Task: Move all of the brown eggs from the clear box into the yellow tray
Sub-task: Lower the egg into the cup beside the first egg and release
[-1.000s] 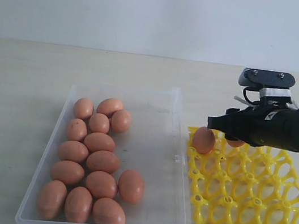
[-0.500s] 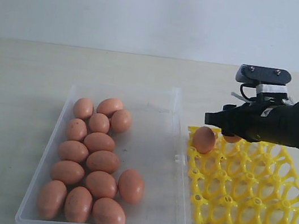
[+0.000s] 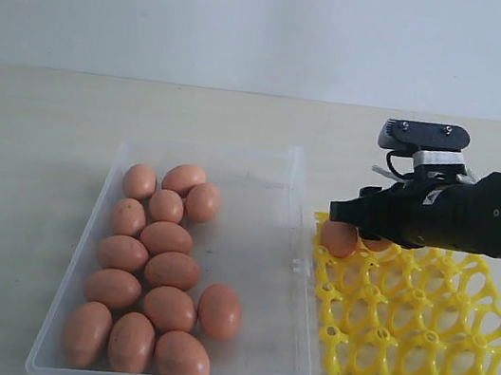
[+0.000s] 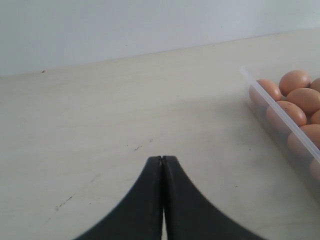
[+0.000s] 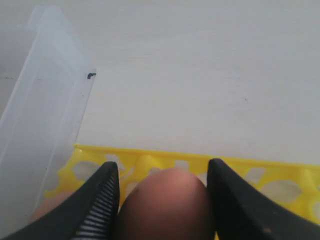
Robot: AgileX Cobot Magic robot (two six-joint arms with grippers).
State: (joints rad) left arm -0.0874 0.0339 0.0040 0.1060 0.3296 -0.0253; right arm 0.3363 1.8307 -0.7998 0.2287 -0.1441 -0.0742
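Observation:
Several brown eggs (image 3: 159, 273) lie in the clear box (image 3: 260, 276), on its left side. To the right of the box is the yellow tray (image 3: 417, 341), with one brown egg (image 3: 338, 241) in its far left corner cell. My right gripper (image 3: 341, 210) hovers over the tray's far edge, just above that egg. It is shut on another brown egg (image 5: 165, 205), which fills the gap between the fingers. My left gripper (image 4: 162, 159) is shut and holds nothing. It is over bare table beside the box (image 4: 280, 112).
The beige table (image 3: 32, 170) runs around the box and the tray, with a pale wall behind. The box has a small clasp tab (image 3: 296, 265) on the long edge that faces the tray.
My right gripper has moved left along the tray's far edge with the egg in it, and now hangs over the egg in the corner cell. The eggs in the box have not moved.

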